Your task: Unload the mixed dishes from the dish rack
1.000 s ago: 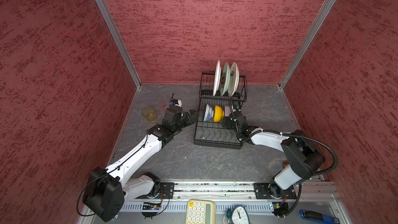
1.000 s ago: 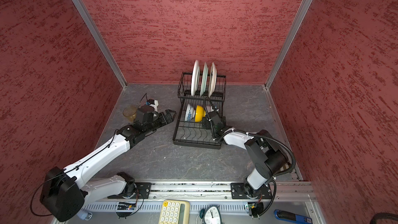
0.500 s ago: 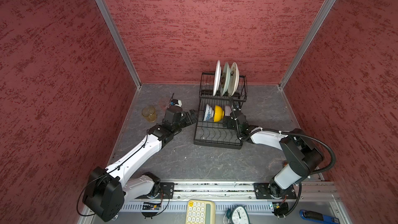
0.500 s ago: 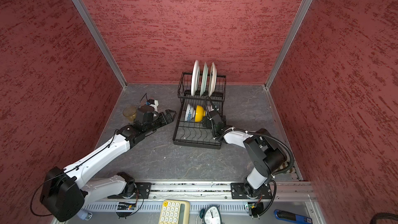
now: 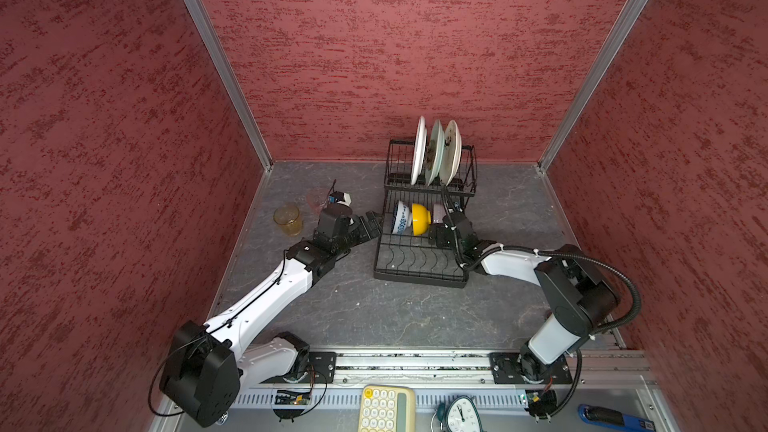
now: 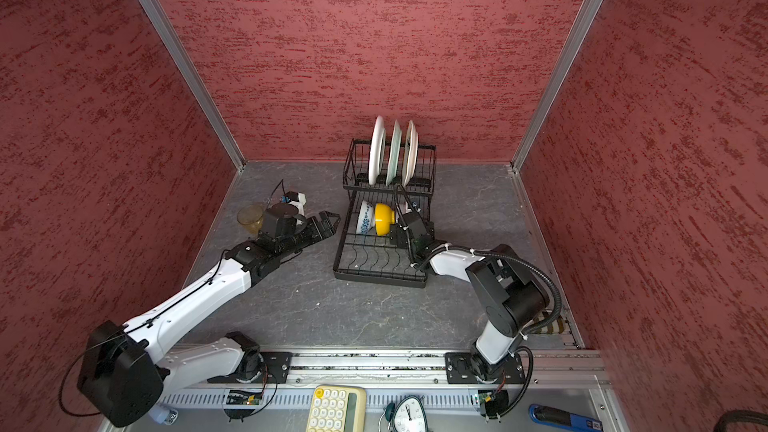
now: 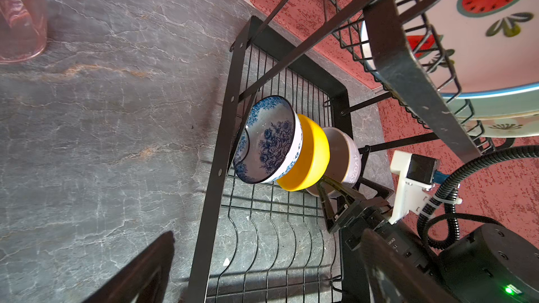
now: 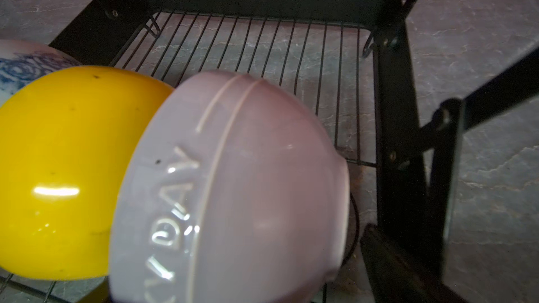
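The black dish rack [image 5: 415,278] [image 6: 378,278] stands at the back middle. Three plates [image 5: 434,153] stand upright in its tall basket; the watermelon-print one [image 7: 481,24] shows in the left wrist view. On the grid tray, the blue-white bowl [image 7: 271,138], yellow bowl [image 7: 312,155] and lavender bowl [image 8: 248,185] lean together on edge. My right gripper [image 8: 242,287] is open, one finger either side of the lavender bowl's wall. My left gripper [image 5: 372,222] [image 7: 262,272] is open and empty at the tray's left edge.
An amber tumbler [image 5: 287,220] and a pink tumbler [image 7: 20,18] stand on the grey floor left of the rack. Red walls close in three sides. A calculator [image 5: 386,409], a clock [image 5: 461,415] and a blue-handled tool [image 5: 611,417] lie on the front ledge.
My right gripper has edged further onto the lavender bowl. The left arm and the dishes have not moved.
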{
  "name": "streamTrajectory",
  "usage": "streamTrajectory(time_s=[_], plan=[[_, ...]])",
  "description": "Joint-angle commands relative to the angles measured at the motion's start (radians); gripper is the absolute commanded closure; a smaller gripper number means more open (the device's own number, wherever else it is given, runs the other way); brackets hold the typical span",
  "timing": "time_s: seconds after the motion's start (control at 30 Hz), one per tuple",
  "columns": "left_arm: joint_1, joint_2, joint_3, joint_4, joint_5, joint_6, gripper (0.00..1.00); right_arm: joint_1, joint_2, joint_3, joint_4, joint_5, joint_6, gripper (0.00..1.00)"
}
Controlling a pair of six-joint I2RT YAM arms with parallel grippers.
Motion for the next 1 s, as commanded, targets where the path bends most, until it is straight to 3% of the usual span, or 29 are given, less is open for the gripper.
streamTrajectory(time_s=[0.0,0.33,0.97], plan=[[0.006,-0.003,0.003,0.010,0.008,0.002,0.01,-0.011,0.021,0.026,0.026,-0.005,-0.012,0.03],[0.005,-0.002,-0.016,0.032,0.011,-0.003,0.00,-0.011,0.021,0.031,-0.003,0.028,0.002,0.11],[0.005,-0.003,-0.010,0.024,0.027,0.002,0.01,-0.012,-0.021,0.000,0.038,0.049,0.011,0.17]])
